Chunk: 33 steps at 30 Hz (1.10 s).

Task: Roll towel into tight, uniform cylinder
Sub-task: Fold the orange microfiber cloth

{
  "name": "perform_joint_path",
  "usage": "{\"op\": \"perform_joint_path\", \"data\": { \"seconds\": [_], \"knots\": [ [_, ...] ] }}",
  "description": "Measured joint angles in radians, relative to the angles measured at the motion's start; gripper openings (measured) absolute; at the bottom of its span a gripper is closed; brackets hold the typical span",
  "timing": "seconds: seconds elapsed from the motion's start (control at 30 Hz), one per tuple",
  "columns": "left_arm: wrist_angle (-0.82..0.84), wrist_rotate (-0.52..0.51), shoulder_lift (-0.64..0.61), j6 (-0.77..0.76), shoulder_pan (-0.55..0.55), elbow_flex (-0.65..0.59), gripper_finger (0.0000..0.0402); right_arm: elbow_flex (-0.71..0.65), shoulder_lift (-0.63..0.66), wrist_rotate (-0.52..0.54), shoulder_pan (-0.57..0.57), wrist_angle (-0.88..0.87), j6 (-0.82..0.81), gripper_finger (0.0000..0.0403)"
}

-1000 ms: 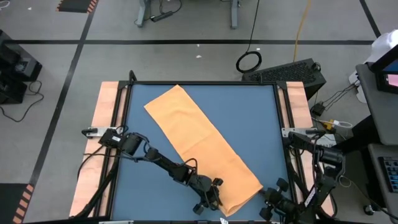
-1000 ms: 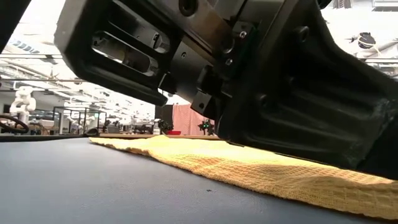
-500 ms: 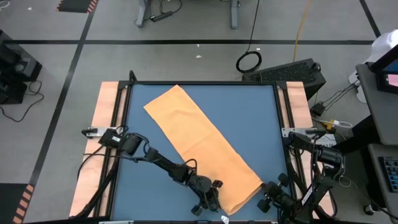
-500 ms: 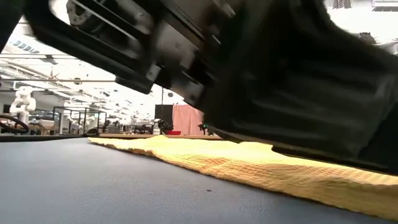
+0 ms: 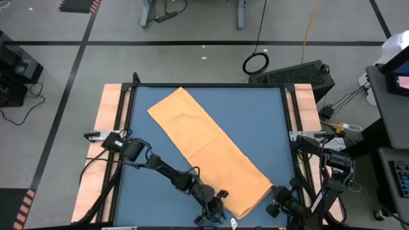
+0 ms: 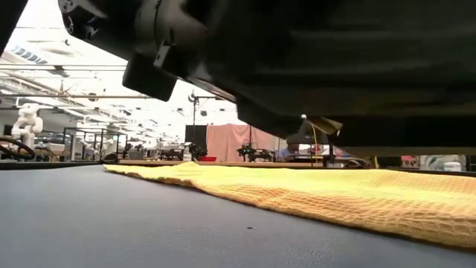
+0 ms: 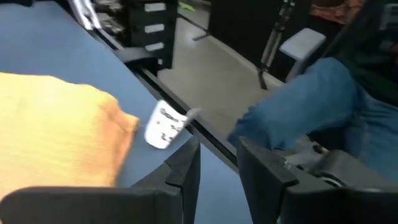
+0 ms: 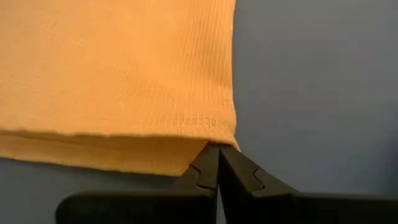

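Observation:
The orange-yellow towel (image 5: 204,147) lies mostly flat on the blue table, running slantwise from the far left to the near right. Its white tag (image 7: 165,127) sticks out at the near left corner, close to the table's near edge. My left gripper (image 5: 216,216) is beside that corner; in its wrist view the left gripper (image 7: 217,152) is open with only table between the fingers. My right gripper (image 5: 276,207) is at the towel's near right corner; in its wrist view the right gripper (image 8: 217,152) is shut, its tips at the hemmed corner (image 8: 231,140). My right gripper's shut fingertips (image 8: 205,163) reach the towel's near right corner (image 8: 231,140), slanting down from the near side. I cannot tell whether they pinch the cloth or just prop it up. The towel's corner is raised off the table.
Wooden rails (image 5: 108,128) line the table's left and right sides. A person's leg in jeans (image 7: 298,106) shows just beyond the near edge. Bare blue table (image 5: 255,115) lies to the far right of the towel. In the low view a dark arm (image 6: 297,59) hangs over the towel (image 6: 335,201).
In the low view the dark arm that covered the towel's near end has risen, and more of the cloth now shows below it. My left gripper has shifted a little toward the near edge. The towel's near right corner has lifted and shifted a little with my right gripper.

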State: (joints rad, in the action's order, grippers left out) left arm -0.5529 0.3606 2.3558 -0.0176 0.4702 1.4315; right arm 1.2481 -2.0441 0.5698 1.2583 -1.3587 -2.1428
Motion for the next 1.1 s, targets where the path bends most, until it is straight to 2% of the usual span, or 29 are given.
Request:
{"op": "perform_joint_path", "data": {
  "seconds": [0.1,0.23,0.33,0.53,0.6,0.73,0.83,1.1],
  "knots": [
    [-0.021,-0.041,0.0,0.008,-0.01,0.0,0.0109,0.021,0.0,0.0,-0.004,-0.015,0.013,0.0],
    [0.023,-0.154,-0.016,0.014,-0.031,0.0,0.0109,0.024,0.0,0.005,-0.009,0.032,0.015,0.0],
    [0.146,-0.207,-0.045,0.025,-0.056,0.0,0.0106,0.024,0.0,0.007,-0.017,0.07,0.018,0.0],
    [0.448,-0.206,-0.113,0.024,-0.099,0.0,0.0066,0.025,0.032,0.036,-0.053,0.166,0.117,0.0],
    [0.488,-0.193,-0.113,0.026,-0.107,-0.006,0.0049,0.039,0.043,0.034,-0.07,0.181,0.173,0.0],
    [0.458,-0.123,-0.119,0.035,-0.117,-0.075,0.0021,0.087,0.067,0.038,-0.098,0.199,0.295,0.0],
    [0.455,-0.061,-0.12,0.064,-0.121,-0.115,0.0006,0.102,0.074,0.052,-0.121,0.276,0.399,0.0],
    [0.553,0.087,-0.138,0.129,-0.192,-0.126,0.0007,0.103,0.069,0.093,-0.233,0.55,0.646,0.0]
  ]
}}
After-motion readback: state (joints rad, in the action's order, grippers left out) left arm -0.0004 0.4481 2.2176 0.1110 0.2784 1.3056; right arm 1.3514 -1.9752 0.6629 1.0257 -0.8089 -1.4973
